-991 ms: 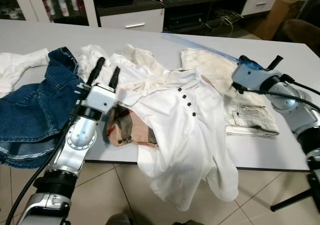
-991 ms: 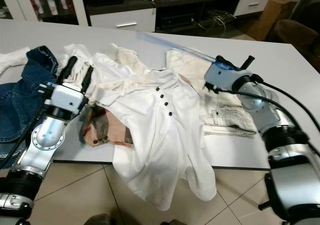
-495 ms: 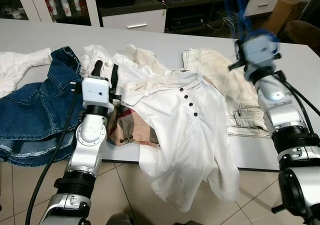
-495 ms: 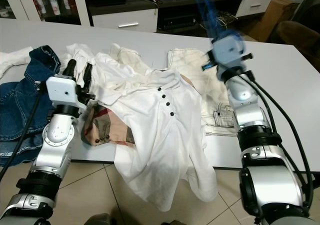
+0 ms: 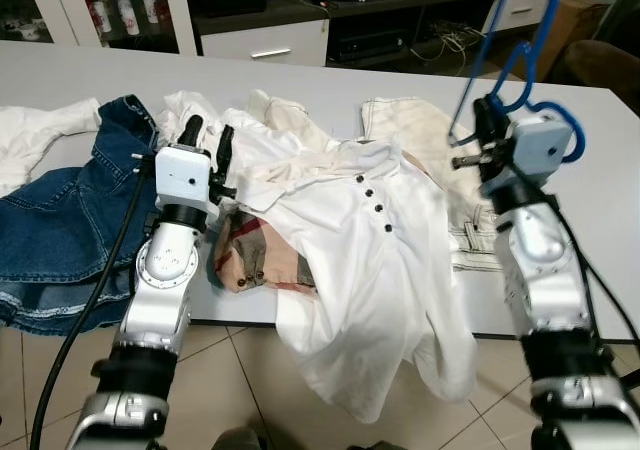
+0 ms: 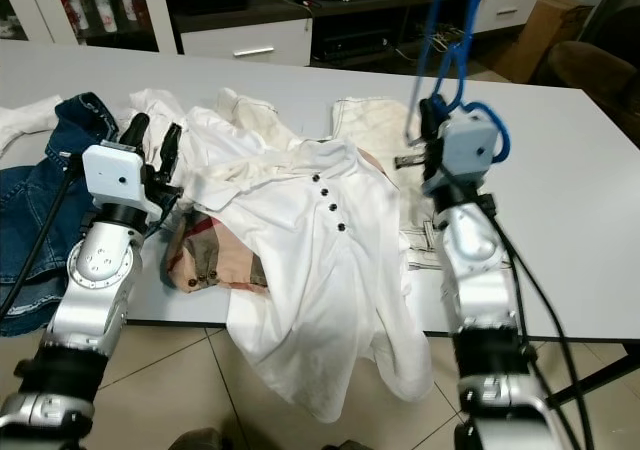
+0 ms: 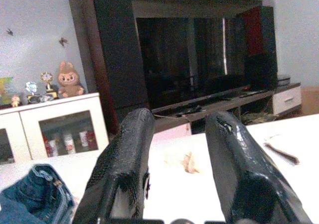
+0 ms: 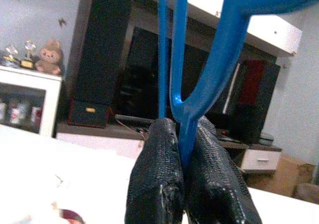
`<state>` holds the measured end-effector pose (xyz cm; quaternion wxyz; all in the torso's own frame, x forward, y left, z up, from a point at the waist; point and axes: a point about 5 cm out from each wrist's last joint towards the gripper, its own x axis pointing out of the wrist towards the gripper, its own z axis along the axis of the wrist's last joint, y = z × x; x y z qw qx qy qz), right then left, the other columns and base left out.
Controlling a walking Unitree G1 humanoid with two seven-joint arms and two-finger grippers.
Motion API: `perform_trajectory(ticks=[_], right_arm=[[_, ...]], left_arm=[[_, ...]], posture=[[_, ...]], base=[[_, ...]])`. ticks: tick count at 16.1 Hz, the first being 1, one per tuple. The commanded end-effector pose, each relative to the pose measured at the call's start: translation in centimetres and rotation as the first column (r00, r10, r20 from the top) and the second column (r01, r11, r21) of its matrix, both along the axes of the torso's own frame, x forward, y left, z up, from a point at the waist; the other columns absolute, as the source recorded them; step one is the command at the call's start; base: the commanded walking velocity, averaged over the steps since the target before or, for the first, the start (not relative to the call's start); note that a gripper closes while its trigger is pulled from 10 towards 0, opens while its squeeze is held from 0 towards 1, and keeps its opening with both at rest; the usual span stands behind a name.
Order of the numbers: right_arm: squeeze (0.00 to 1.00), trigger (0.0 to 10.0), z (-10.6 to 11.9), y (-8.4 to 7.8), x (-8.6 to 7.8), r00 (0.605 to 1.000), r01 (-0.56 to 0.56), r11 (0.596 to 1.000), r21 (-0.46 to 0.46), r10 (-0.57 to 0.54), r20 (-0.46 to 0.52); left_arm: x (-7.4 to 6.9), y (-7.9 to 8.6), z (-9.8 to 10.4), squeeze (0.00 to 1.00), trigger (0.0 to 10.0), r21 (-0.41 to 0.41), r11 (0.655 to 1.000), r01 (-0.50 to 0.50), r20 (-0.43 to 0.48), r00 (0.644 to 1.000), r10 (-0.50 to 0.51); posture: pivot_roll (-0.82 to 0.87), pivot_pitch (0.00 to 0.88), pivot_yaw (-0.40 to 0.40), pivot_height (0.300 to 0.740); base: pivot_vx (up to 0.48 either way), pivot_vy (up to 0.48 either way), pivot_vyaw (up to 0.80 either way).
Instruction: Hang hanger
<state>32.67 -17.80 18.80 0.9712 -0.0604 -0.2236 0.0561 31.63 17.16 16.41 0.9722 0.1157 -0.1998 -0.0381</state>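
Note:
My right gripper (image 5: 487, 122) stands upright over the right half of the white table (image 5: 590, 300), shut on a blue hanger (image 8: 218, 50). The hanger rises from the fingers past the top of the eye views, and its hook curls beside the wrist. In the right wrist view the two black fingers (image 8: 154, 179) pinch the hanger's thin bar. My left gripper (image 5: 206, 138) points up at the left edge of a white buttoned shirt (image 5: 370, 240), open with nothing between its fingers (image 7: 124, 164). The shirt lies spread on the table and hangs over the front edge.
A pile of clothes covers the table: blue jeans (image 5: 60, 210) at the left, a plaid garment (image 5: 262, 258) under the shirt, beige trousers (image 5: 430, 145) at the right. Behind the table stands a dark TV cabinet (image 5: 330, 10) with white drawers. Tiled floor lies below.
My right arm has swung from lying low over the trousers to standing upright, lifting the blue hanger into the air. The left gripper has tipped up to a steeper angle.

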Motion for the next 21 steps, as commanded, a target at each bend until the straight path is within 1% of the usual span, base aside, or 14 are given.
perform_trajectory(ticks=[1,3,4,6,9,11,16,21], right_arm=[[0.0,10.0,0.3,0.5,-0.4,1.0,-0.021,1.0,-0.005,0.021,0.01],[0.0,10.0,0.2,0.8,-0.7,0.999,-0.038,0.999,-0.036,0.039,0.014],[0.0,10.0,0.6,0.3,-0.7,1.0,-0.023,0.999,-0.043,0.023,0.015],[0.0,10.0,1.2,-0.5,-0.3,1.0,-0.003,0.999,-0.044,0.004,0.019],[0.0,10.0,1.3,-0.2,-0.2,1.0,-0.011,0.999,-0.051,0.011,0.016],[0.0,10.0,1.1,0.4,-0.4,0.999,-0.031,0.998,-0.06,0.031,0.008],[0.0,10.0,1.3,-0.4,-0.2,1.0,-0.005,0.998,-0.063,0.005,-0.001],[0.0,10.0,0.9,-0.2,-0.3,1.0,-0.004,0.998,-0.064,0.003,-0.017]], left_arm=[[-0.3,-1.0,-0.4,0.0,10.0,0.006,0.999,0.033,-0.022,0.999,-0.033],[-0.7,-2.0,-0.7,0.0,10.0,0.004,0.998,0.061,-0.029,0.998,-0.061],[-1.0,-2.7,-0.8,0.0,10.0,0.017,0.996,0.082,-0.029,0.996,-0.081],[-1.3,-3.3,-0.9,0.0,10.0,0.047,0.995,0.093,-0.026,0.995,-0.092],[-1.3,-3.2,-0.8,0.0,10.0,0.054,0.995,0.083,-0.033,0.996,-0.081],[-1.3,-3.2,-0.7,0.0,10.0,0.055,0.995,0.08,-0.034,0.996,-0.078],[-1.5,-3.7,-0.8,0.0,10.0,0.055,0.994,0.092,-0.035,0.995,-0.09],[-1.4,-3.7,-0.6,0.0,10.0,0.056,0.994,0.095,-0.036,0.995,-0.093]], posture=[[0.13,0.0,-0.033,0.74],[0.13,0.0,-0.034,0.74],[0.13,0.0,-0.039,0.74],[0.14,0.0,-0.04,0.74],[0.14,0.0,-0.047,0.74],[0.14,0.0,-0.048,0.74],[0.14,0.0,-0.044,0.74],[0.14,0.0,-0.038,0.74]], base=[[0.0,0.0,0.0],[0.0,0.0,0.0],[0.0,0.0,0.0],[0.0,0.0,0.0],[0.0,-0.175,0.0],[0.0,-0.435,0.0],[0.0,-0.451,0.0],[0.0,-0.439,0.0]])
